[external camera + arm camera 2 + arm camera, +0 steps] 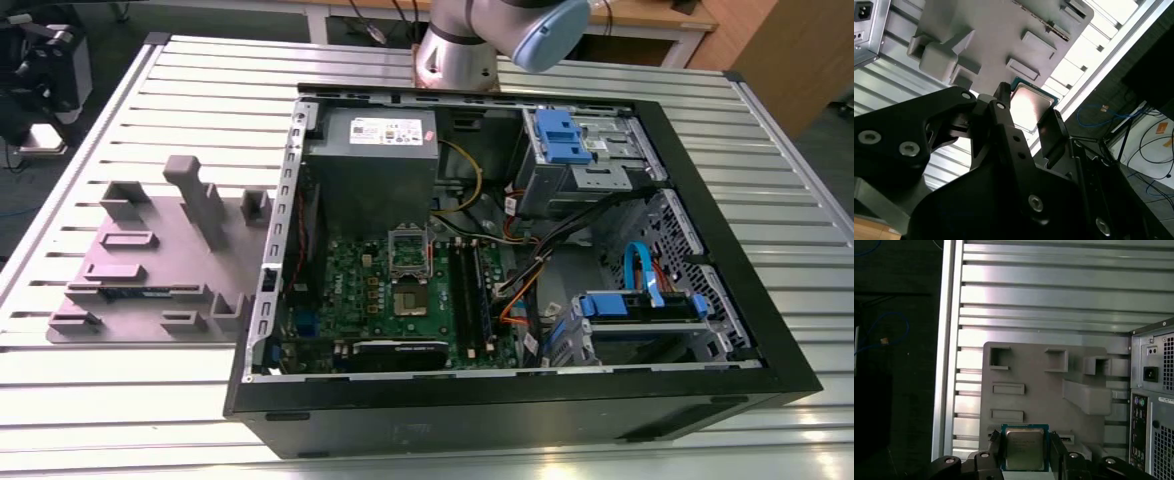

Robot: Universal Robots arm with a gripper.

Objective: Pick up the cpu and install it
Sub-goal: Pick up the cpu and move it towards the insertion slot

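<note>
- Clamped on the cpu point(1025, 446), the gripper point(1025, 456) has a black finger on each of two opposite edges of the chip; both wrist views show the fingers point(995, 449) tight against it, with its pale silver top towards the cameras.
- In the first wrist view, the held cpu sits in front of the grey fixture tray point(1039, 405).
- At the exterior view's left, that tray point(147, 270) rests on the slatted metal table point(200, 85), with several upright posts and shallow pockets on it.
- A long thin memory stick point(134, 293) lies in a slot near the tray's lower edge.
- From the middle to the exterior view's right, an open black computer case point(507, 410) lies on its side, just beside the tray.
- Inside the case, left of centre, a grey power supply point(380, 150) sits above the green motherboard point(354, 290).
- Near the board's middle is the processor socket point(411, 298), with its silver metal frame point(407, 243) just above it.
- At the upper middle of the exterior view, the robot arm point(461, 45) rises behind the case, a blue cap point(550, 35) on its joint.
- Right of centre, one blue drive bracket point(561, 135) is in the case's upper part.
- A second blue bracket point(641, 305) is lower down, and a blue cable point(635, 262) curves just above it.
</note>
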